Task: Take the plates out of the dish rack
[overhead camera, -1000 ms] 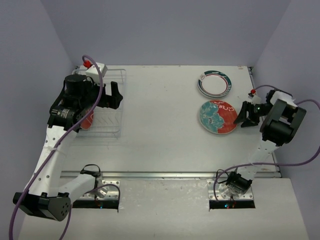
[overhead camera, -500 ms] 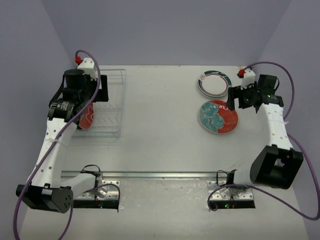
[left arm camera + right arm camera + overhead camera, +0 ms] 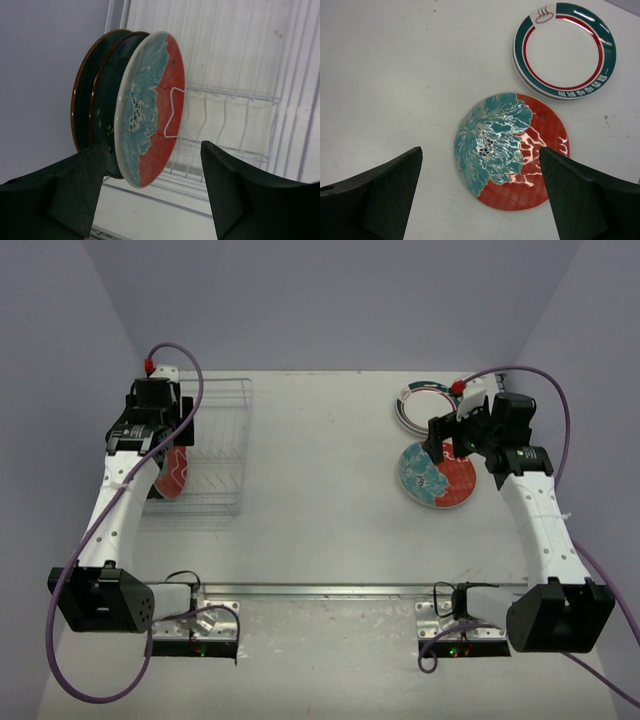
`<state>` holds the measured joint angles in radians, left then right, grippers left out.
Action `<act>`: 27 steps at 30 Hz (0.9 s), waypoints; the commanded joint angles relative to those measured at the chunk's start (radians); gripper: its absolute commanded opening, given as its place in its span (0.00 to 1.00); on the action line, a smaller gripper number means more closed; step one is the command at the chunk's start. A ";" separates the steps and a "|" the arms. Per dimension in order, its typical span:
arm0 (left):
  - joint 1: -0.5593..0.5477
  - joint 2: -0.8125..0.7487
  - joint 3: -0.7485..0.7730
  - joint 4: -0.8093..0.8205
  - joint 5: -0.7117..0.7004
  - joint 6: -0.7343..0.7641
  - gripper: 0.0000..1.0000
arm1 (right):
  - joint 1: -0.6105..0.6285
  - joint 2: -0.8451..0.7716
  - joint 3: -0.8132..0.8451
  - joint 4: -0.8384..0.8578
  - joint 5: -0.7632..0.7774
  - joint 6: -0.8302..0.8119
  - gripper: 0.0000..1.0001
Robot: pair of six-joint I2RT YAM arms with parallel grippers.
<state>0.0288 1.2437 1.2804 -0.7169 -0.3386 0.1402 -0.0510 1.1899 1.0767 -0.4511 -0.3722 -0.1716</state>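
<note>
While both arms reach out over it, the white table (image 3: 320,530) carries the wire dish rack (image 3: 218,440) at far left and the unloaded plates at far right. Rack: thin white wire grid with low sides; three plates stand on edge at its left end, by the wall. The left gripper (image 3: 154,149) faces these plates nearly edge-on, jaws spread wide, nothing clasped. Nearest to it is the racked red-and-teal plate (image 3: 150,110), upright against a wire loop. Its lower half falls in the gap between the two left fingers (image 3: 65,195), past their tips, and no contact shows. Behind it, toward the wall, stand two dark plates with brown rims (image 3: 105,115). The left fingertip overlaps their lower edge in the wrist view; I cannot tell whether it touches them. The right gripper (image 3: 480,150) hangs above the table looking down, jaws likewise wide apart and empty. The flat red-and-teal plate (image 3: 512,150) lies face up on the table, below the gap and nearer the right finger (image 3: 590,200), clear of both right fingers. In the top view the gripper overhangs this plate's far edge. Just beyond it, with a narrow strip of table between, sits the stack of white plates with green rim and red ring (image 3: 564,50); at least two rims show.
</note>
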 commanded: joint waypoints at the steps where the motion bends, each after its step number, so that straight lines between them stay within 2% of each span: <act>1: 0.028 0.013 -0.019 0.081 -0.058 0.045 0.72 | 0.000 -0.052 -0.032 0.042 0.014 -0.012 0.99; 22: 0.068 0.170 -0.046 0.162 -0.092 0.063 0.73 | 0.000 -0.095 -0.021 -0.009 -0.017 -0.016 0.99; 27: 0.069 0.195 -0.085 0.178 -0.071 0.057 0.68 | 0.000 -0.092 -0.010 -0.024 -0.042 0.000 0.99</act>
<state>0.0875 1.4248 1.2274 -0.5905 -0.4190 0.2058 -0.0505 1.1172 1.0269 -0.4791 -0.3775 -0.1828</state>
